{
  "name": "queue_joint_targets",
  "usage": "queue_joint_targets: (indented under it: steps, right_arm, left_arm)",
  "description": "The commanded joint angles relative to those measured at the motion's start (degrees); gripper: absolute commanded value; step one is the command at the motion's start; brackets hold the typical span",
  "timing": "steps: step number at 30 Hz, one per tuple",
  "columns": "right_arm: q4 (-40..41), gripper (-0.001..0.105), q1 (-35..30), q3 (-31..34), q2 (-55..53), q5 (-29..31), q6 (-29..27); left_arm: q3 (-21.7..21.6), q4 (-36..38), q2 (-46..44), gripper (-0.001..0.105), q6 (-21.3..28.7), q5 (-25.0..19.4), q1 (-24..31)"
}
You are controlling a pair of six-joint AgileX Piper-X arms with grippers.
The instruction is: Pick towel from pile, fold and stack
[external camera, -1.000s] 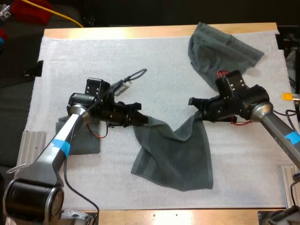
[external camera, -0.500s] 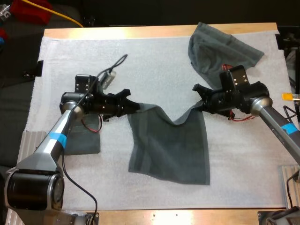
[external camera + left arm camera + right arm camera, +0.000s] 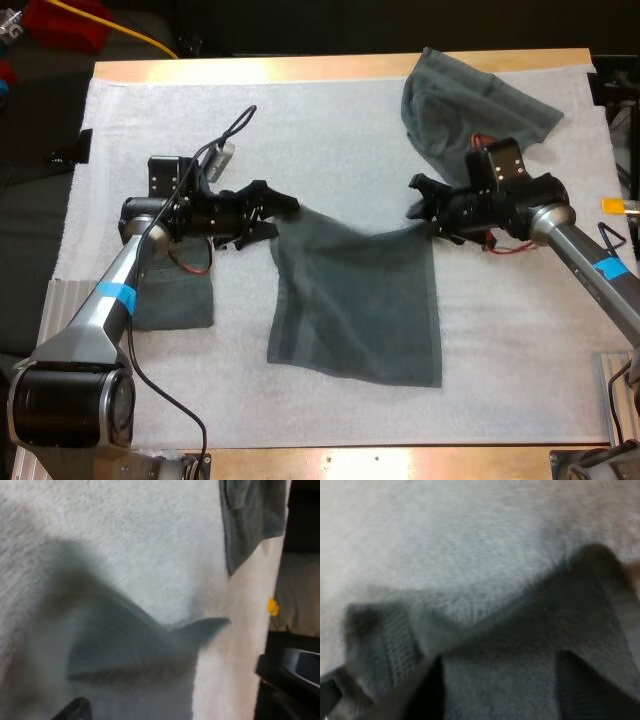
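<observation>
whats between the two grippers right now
The spread towel, its top edge spanning between the left gripper and right gripper, each pinching a corner; seen in the high view.

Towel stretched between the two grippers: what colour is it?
Dark grey-green towel, plain; clearest in the high view.

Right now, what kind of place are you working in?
Probably a robot test bench: a wooden table under a white mat, the left pincer and right pincer gripping one towel between them, a crumpled towel beyond.
</observation>
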Motion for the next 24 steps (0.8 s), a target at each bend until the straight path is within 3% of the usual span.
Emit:
queue_joint_targets:
  steps: [1,6,11,18,20,24]
  right_arm:
    - [-0.9,0.059,-0.2,-0.2,-0.7,-0.9,-2.7]
    - [-0.5,0.061,-0.2,-0.2,-3.2,-0.1,-11.4]
    - [1.6,0.061,-0.2,-0.2,-6.9,1.1,-15.2]
    - [9.8,0.061,0.0,-0.2,-12.7,3.6,-22.2]
    - [12.1,0.061,0.0,-0.2,-14.1,4.1,-23.9]
    - [17.2,0.061,0.0,-0.2,-17.4,4.8,-26.5]
  left_arm:
    - [-0.1,-1.8,-0.3,0.063,0.5,1.9,0.1]
    - [-0.5,-2.8,-1.0,0.06,2.9,4.5,0.1]
    - [-0.5,-0.2,-4.3,0.06,7.7,4.5,0.1]
    - [-0.5,9.6,-11.1,0.06,15.8,4.3,0.1]
    - [-0.5,13.1,-12.7,0.06,18.6,3.7,0.1]
    - [-0.5,21.8,-17.4,0.06,25.6,-2.3,0.1]
